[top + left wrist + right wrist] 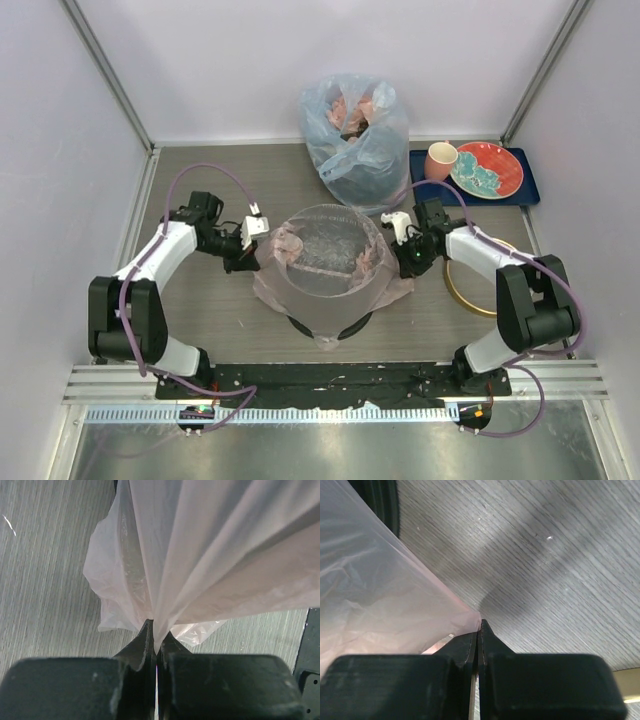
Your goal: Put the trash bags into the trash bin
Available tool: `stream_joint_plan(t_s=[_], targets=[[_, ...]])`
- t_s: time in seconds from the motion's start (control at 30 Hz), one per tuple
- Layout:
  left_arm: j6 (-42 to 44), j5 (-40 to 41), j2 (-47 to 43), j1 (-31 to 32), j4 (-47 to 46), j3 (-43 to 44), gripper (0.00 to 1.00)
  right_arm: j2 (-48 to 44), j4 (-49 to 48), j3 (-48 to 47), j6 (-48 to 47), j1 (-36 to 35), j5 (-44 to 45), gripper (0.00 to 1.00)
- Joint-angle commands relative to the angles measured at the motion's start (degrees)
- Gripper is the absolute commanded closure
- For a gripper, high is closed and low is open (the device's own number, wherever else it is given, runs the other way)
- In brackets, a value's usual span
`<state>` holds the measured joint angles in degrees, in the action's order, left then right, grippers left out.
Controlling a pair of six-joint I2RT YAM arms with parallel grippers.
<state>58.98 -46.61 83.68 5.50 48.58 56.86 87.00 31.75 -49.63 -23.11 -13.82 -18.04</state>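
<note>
The pale-pink trash bag (325,262) is stretched open over the black trash bin (330,325), which shows only at its base under the plastic. My left gripper (252,252) is shut on the bag's left edge; in the left wrist view the pink film (200,555) fans out from between my gripper (157,635). My right gripper (400,255) is shut on the bag's right edge; in the right wrist view the film (380,610) runs into my gripper (479,630). The gold hoop rim (470,290) lies on the table under my right arm.
A bluish bag with reddish contents (355,135) stands behind the bin. A dark blue tray (525,190) at the back right holds a red plate (487,168) and a pink cup (440,160). White walls enclose the table.
</note>
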Motion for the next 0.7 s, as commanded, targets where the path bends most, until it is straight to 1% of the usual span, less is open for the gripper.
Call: stream_joint_plan(t_s=[0.0,0.13,0.2,0.27,0.3,0.33,0.37,0.4,0.43,0.47,0.5,0.53,0.57,0.6,0.67], targets=[[0.44,8.9,1.92,-0.84,-1.11,-0.17,1.0,2.64,-0.98,1.29,-2.37,0.02,12.23,0.99],[-0.27,11.36,3.42,-0.84,-1.29,0.36,1.0,6.24,-2.48,0.76,-2.29,-0.15,17.16,0.99],[-0.79,11.98,3.33,-0.84,-1.12,0.36,1.0,6.86,-2.31,0.24,-1.5,-0.15,17.08,0.99],[-2.72,12.51,2.89,-0.84,-1.21,0.7,0.99,6.95,-0.47,-1.43,-1.32,-0.06,15.07,0.99],[-3.17,12.25,2.11,-1.19,-0.25,2.1,0.93,6.69,2.59,-2.22,-1.23,-0.06,12.44,0.93],[-3.26,11.64,1.49,-1.36,1.24,3.51,0.83,6.25,4.18,-3.97,-1.14,0.02,11.72,0.83],[-3.61,10.32,0.62,-1.98,4.56,5.0,0.67,4.16,6.03,-5.03,-1.41,0.37,10.41,0.72],[-4.39,9.18,-1.39,-2.5,5.99,6.58,0.58,2.75,9.18,-6.09,-1.67,0.99,9.18,0.51],[-5.88,8.47,-2.46,-3.12,8.35,9.9,0.49,0.99,10.6,-8.01,-1.76,1.86,7.51,0.44],[-6.76,7.42,-3.34,-3.99,9.33,11.41,0.28,-1.81,12.27,-9.34,-2.54,3.35,6.71,0.38],[-7.73,7.15,-4.3,-4.35,10.13,12.91,0.21,-3.4,15.85,-10.65,-3.16,4.06,6.18,0.29],[-9.13,6.71,-6.05,-4.62,11.96,15.19,0.2,-4.64,17.46,-13.63,-4.38,4.76,5.48,0.27],[-9.58,6.27,-7.03,-5.05,12.68,16.25,0.14,-5.61,19.21,-15.22,-5.01,5.82,5.13,0.26],[-10.63,6.36,-7.91,-5.06,12.68,16.79,0.13,-7.27,23.06,-17.06,-5.62,6.26,4.95,0.25],[-15.1,6.79,-11.07,-5.32,11.37,17.23,0.11,-8.16,26.86,-23.39,-7.02,7.05,4.34,0.24]])
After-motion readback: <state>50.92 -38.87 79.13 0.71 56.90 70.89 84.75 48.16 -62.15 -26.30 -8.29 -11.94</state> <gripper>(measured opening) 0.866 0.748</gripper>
